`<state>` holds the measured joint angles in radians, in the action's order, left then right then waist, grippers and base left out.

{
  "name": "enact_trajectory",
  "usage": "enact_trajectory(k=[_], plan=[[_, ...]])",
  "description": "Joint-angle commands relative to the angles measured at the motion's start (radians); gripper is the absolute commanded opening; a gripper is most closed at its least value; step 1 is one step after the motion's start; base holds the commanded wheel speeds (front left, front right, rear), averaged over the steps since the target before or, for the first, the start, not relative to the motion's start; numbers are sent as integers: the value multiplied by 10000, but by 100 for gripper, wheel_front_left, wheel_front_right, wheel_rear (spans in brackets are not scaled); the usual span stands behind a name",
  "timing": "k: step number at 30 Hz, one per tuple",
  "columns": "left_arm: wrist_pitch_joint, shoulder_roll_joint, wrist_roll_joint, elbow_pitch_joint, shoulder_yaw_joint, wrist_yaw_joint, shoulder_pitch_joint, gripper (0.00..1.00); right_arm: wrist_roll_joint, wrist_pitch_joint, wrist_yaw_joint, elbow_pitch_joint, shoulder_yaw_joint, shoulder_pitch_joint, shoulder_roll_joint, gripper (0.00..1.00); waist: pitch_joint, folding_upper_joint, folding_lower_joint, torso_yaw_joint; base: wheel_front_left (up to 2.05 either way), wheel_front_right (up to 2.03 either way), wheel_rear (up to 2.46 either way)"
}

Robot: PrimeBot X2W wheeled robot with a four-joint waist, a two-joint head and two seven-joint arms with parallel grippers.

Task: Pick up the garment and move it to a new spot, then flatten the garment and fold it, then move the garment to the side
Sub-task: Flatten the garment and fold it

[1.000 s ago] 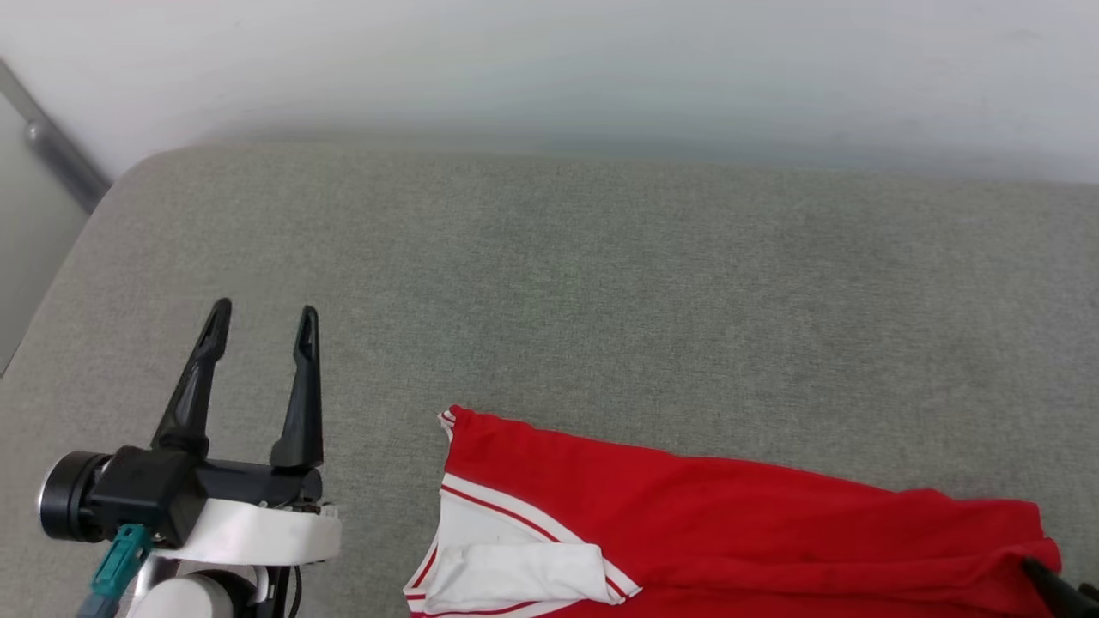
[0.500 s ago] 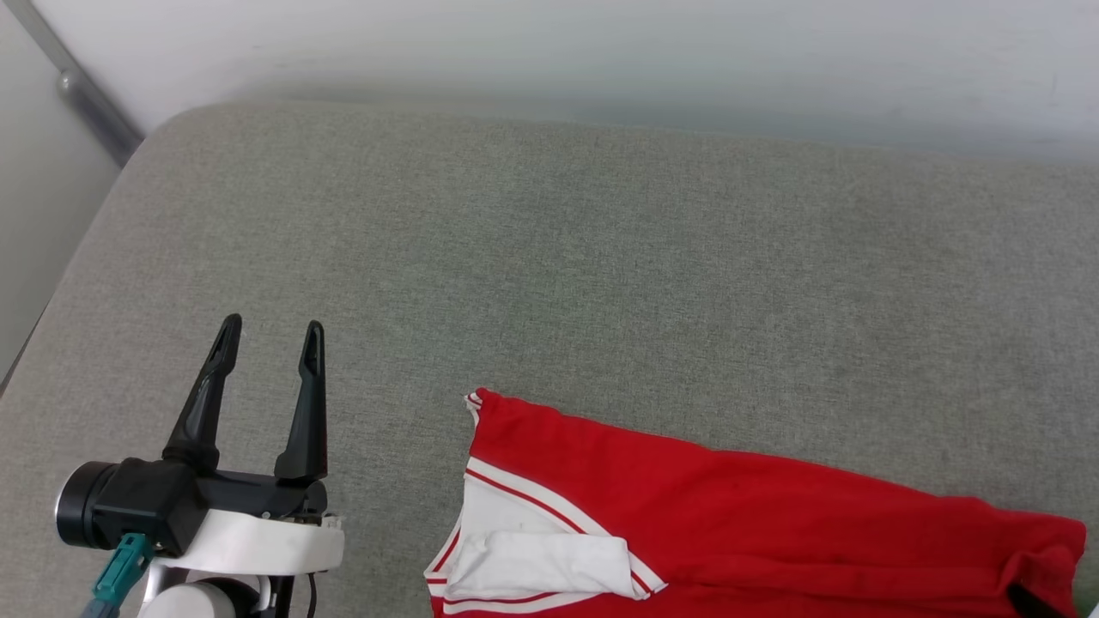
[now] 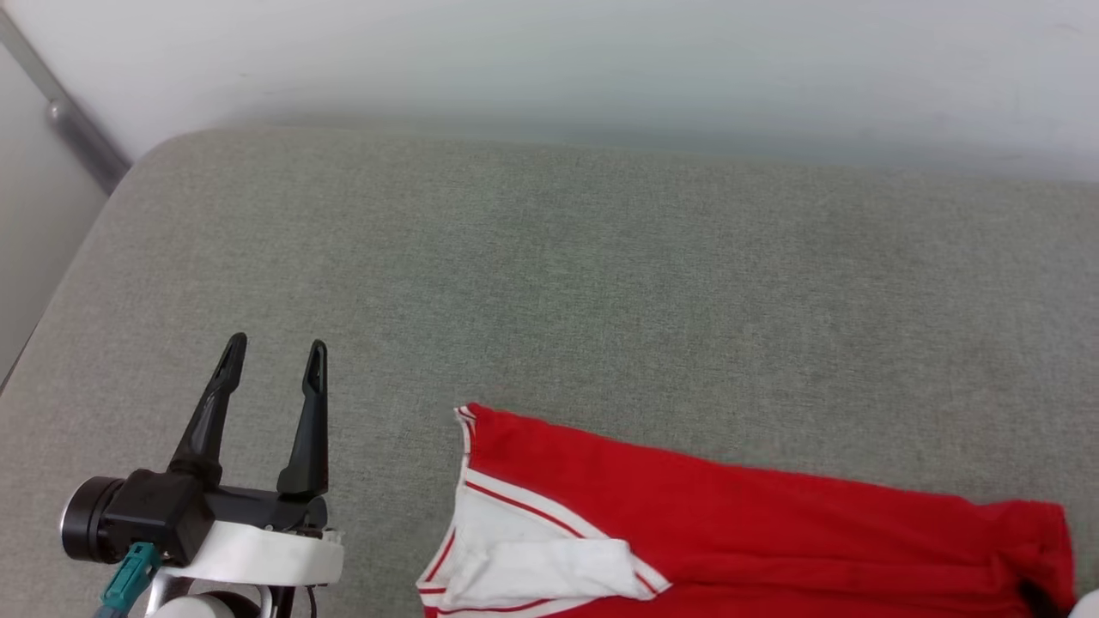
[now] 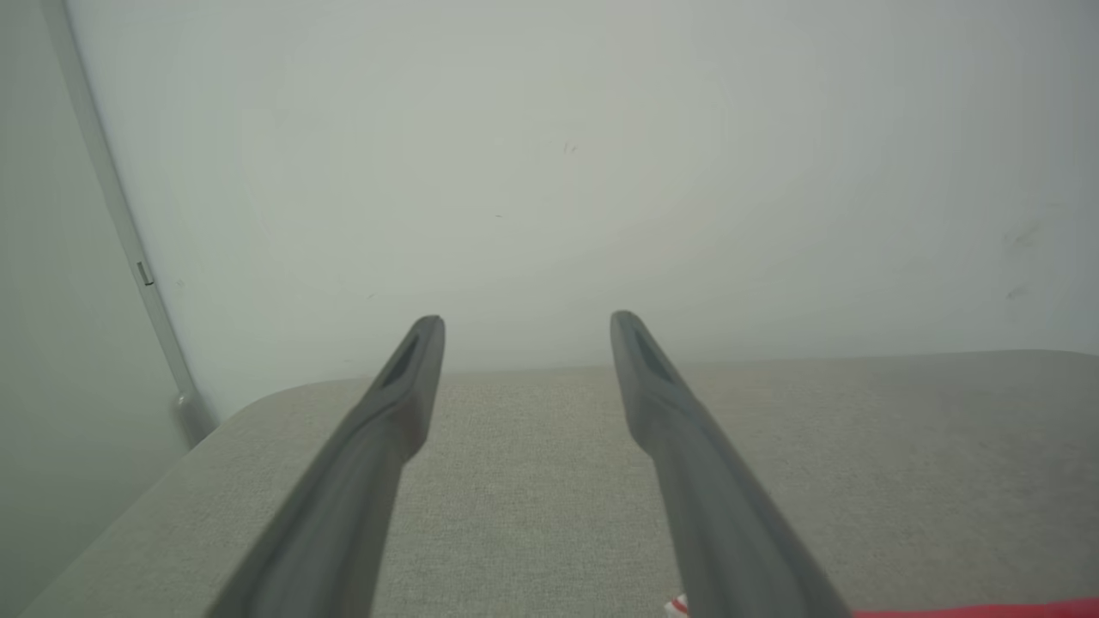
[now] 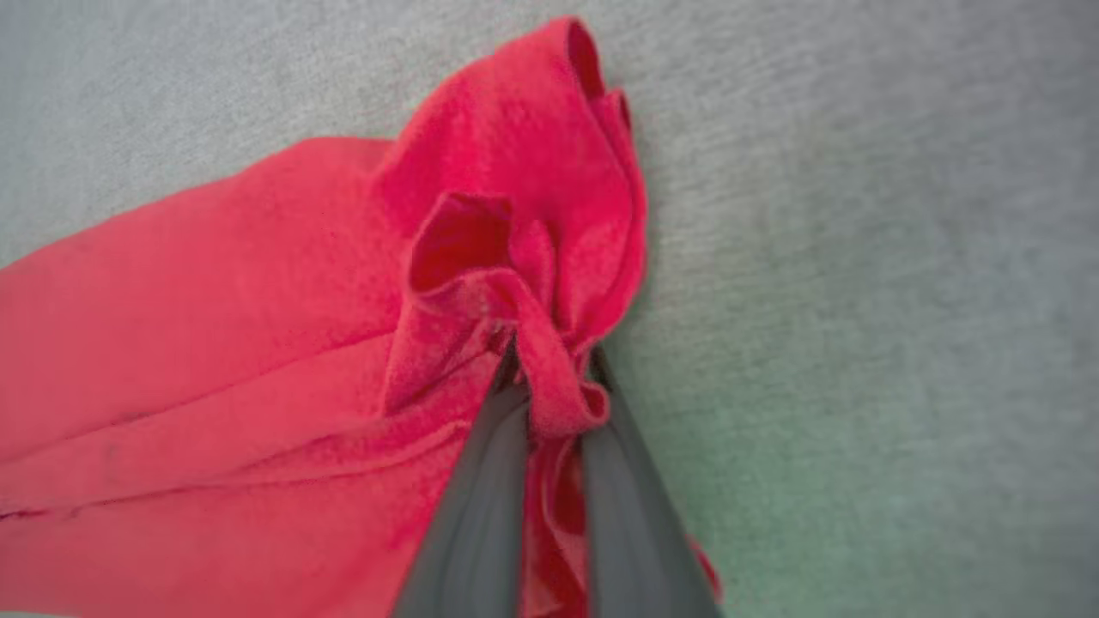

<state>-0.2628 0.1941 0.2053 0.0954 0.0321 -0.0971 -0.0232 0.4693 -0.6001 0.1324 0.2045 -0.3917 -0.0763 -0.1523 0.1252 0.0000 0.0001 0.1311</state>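
Red jersey cloth with one white short sleeve, the garment is lying spread along the near edge of the grey-green woven cushion and running off the bottom of the head view. Its white sleeve is sitting folded over at the end nearer the cushion's left side. The red-and-white striped trim is edging the corner there and crossing the sleeve in thin lines.

At the opposite end, toward the cushion's right side, the red cloth is gathering into long ridges and a small open loop. The right gripper is pinching that bunched corner. Its two long dark fingers are standing almost together, with a strip of red cloth caught between them and curling over their tips. Whether this corner is lifting off the cushion, I cannot tell.

The left gripper is hovering over the cushion's left part, well apart from the sleeve end. Its fingers are spreading wide with nothing between them, and they are pointing toward the cushion's back edge.

Behind that back edge a pale, plain wall is rising. A grey metal strip is slanting down it past the cushion's rounded back-left corner.
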Motion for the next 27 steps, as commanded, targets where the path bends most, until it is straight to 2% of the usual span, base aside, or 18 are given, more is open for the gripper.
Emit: enact_trajectory(k=[1,7,10,16,27], plan=[[-23,-46,-60,-36,-28,-58,115,100,-122,136,-31,124,-230,39,-278,0,-56,0,-1,-73,0,0,0],[-23,-116,-179,-122,-72,-152,169,100,-474,478,-26,341,-946,222,-850,0,-159,0,-1,-211,0,0,0],[-24,-158,-223,-157,-73,-206,173,100,-1106,620,-24,570,-1355,254,-1114,0,-211,0,-1,-261,0,0,0],[-24,-206,-267,-208,-117,-266,267,100,-1064,385,-21,139,-1207,253,-752,0,-359,0,-1,-348,0,0,0],[-24,-317,-306,-315,-144,-306,507,100,-596,-1086,-20,-2545,471,-798,237,0,-731,0,-1,-487,0,0,0]])
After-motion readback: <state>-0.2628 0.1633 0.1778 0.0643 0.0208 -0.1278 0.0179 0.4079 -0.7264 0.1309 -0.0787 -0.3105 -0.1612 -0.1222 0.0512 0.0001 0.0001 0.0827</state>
